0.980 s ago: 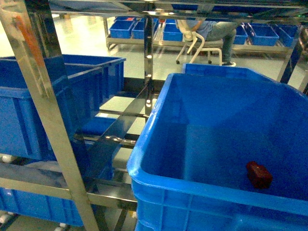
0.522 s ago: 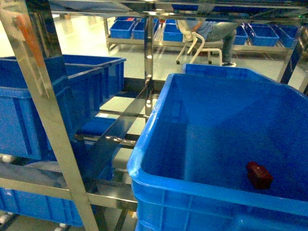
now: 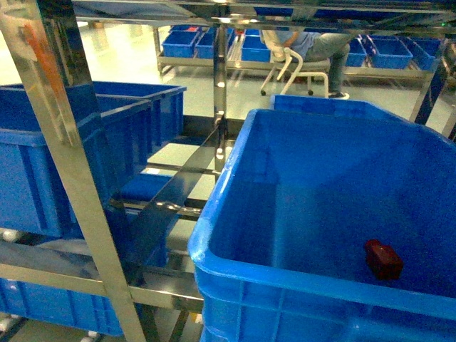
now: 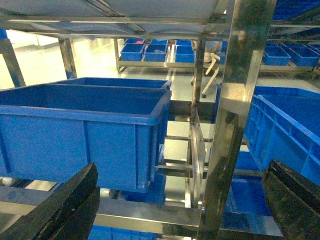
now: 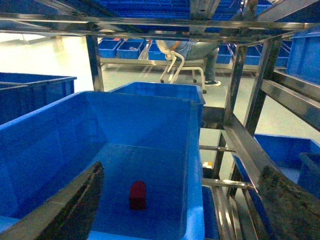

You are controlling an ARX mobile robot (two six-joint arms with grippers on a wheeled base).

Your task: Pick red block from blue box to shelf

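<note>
The shelf is the biggest thing here, a shiny steel rack whose flat uprights and crossbars run across the head view and frame both wrist views. Sitting in it on the right of the head view is the blue box, a large open bin with smooth inner walls and a thick rim; the right wrist camera looks down into the same box from behind its near edge. To the left, past a steel upright, stands a blue crate with another one below it, and the left wrist view shows that crate side-on at its own level. In the far background, across a pale floor, a seated person sits on a white chair beside a low row of more blue bins. The left pincer shows only as two dark fingers at the bottom corners of its view, spread wide apart with nothing between them, in front of the rack. The right pincer is likewise spread wide and empty, its dark fingers at the lower corners, poised above the near end of the blue box. The red block lies on the floor of the blue box, near the front right in the head view, apart from the walls and well below the right pincer.
</note>
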